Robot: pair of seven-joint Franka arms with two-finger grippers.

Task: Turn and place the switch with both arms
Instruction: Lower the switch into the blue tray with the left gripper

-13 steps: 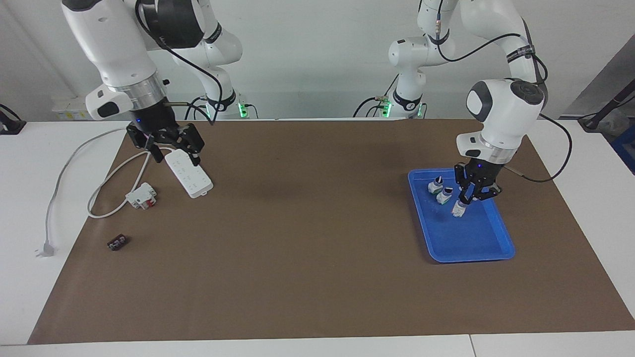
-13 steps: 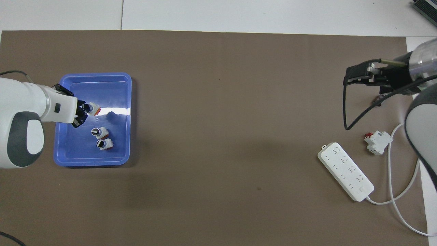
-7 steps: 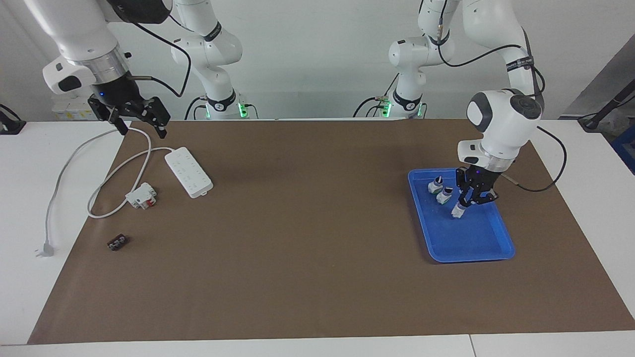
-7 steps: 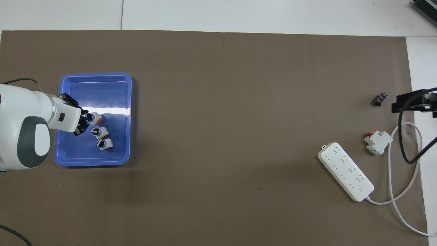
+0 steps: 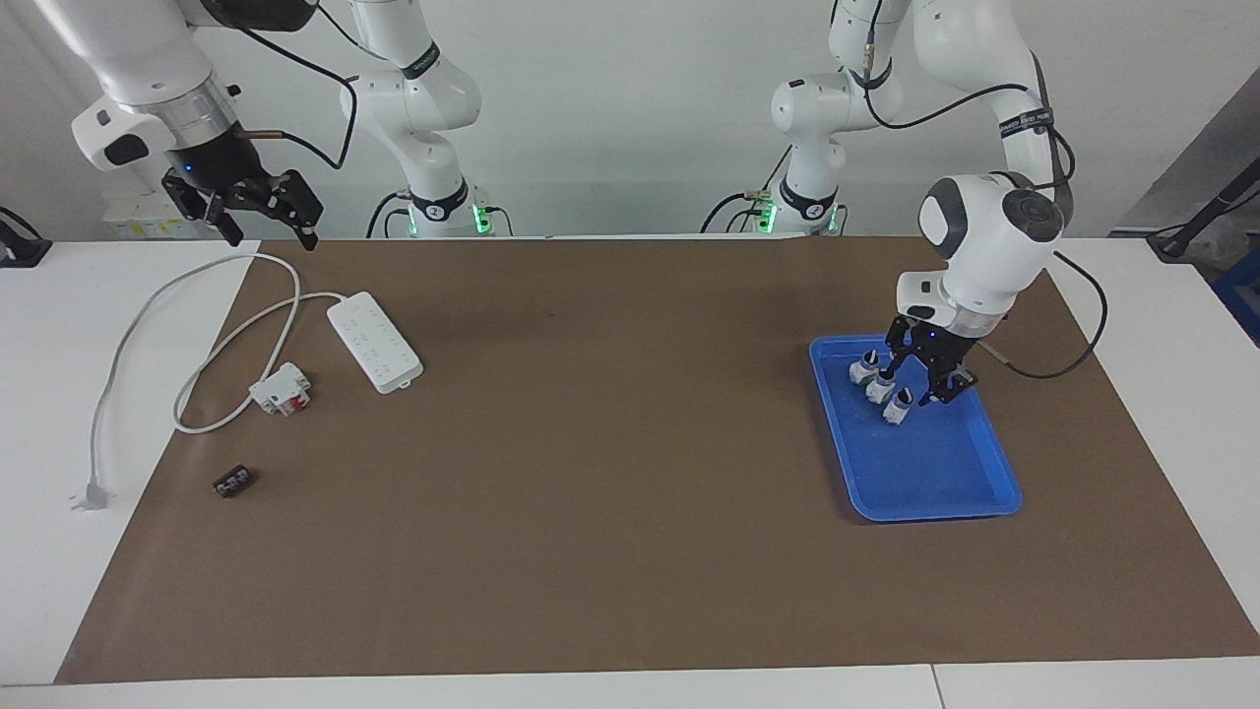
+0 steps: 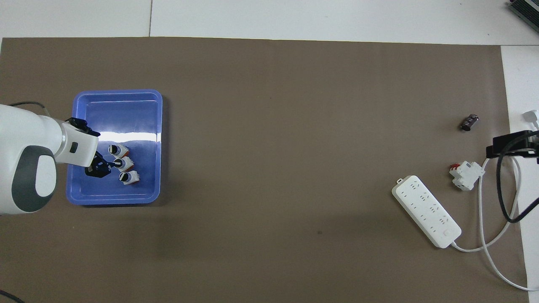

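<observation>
Three rotary selector switches being kept in a row in a blue tray at the left arm's end.

Left gripper, fingers spread, is being held over the tray beside the switch. Right gripper, spread and empty, is being held above the white cable.

A white bench runs the full width of the facing view, most of its top covered by a brown mat that lies flat, with white surface exposed at both ends and along the edge farthest from the robots. A plain, pale wall stands at the robots' end of the bench, evenly lit, with soft shadows on the mat. At the left arm's end, a grey panel slants down along the wall, and a dark object sits at the right arm's end, in the corner of the overhead view.
</observation>
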